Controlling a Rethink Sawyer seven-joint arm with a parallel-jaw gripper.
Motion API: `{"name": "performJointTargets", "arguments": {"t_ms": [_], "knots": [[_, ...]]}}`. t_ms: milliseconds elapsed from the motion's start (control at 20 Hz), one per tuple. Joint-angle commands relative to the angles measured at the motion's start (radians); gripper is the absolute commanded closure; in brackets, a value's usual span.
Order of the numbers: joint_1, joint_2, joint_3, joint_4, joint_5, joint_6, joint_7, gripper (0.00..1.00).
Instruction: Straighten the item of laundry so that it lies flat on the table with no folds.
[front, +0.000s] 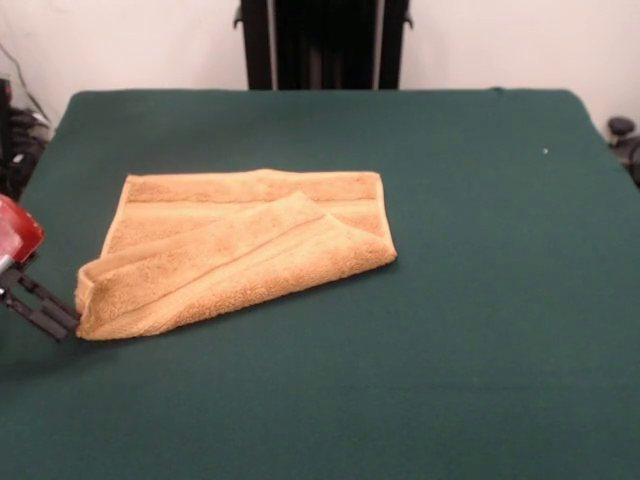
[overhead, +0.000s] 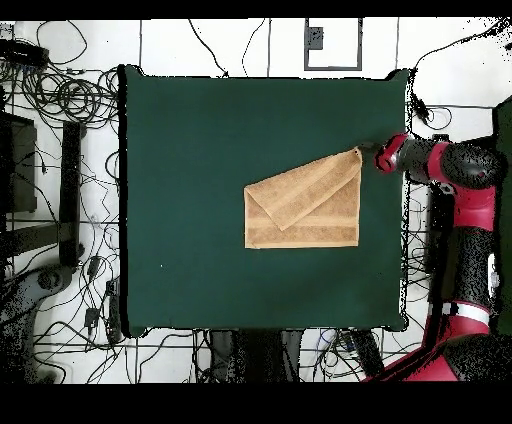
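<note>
One fold is left: the towel (front: 235, 250) lies mid-table (front: 450, 380), a flap doubled diagonally over it. The gripper (front: 40, 308) sits at the folded corner; grip state unclear. Dragging could bunch the cloth.

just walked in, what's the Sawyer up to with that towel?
It's working on flattening the towel on the green table. The towel is not flat yet: a large flap is folded diagonally over the rest. The arm's end effector is down at the table surface, right at the folded corner at the towel's edge. Whether it actually grips the cloth can't be told from either view. Nothing else lies on the table.
</note>
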Motion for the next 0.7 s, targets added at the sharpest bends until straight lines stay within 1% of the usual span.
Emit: {"name": "performJointTargets", "arguments": {"t_ms": [50,300,700], "knots": [[0.085,-0.032,-0.048,0.013,-0.055,0.130,-0.230,1.00],[0.086,-0.033,-0.052,0.008,-0.068,0.129,-0.222,1.00],[0.097,-0.059,-0.070,0.005,-0.098,0.157,-0.180,1.00]]}}
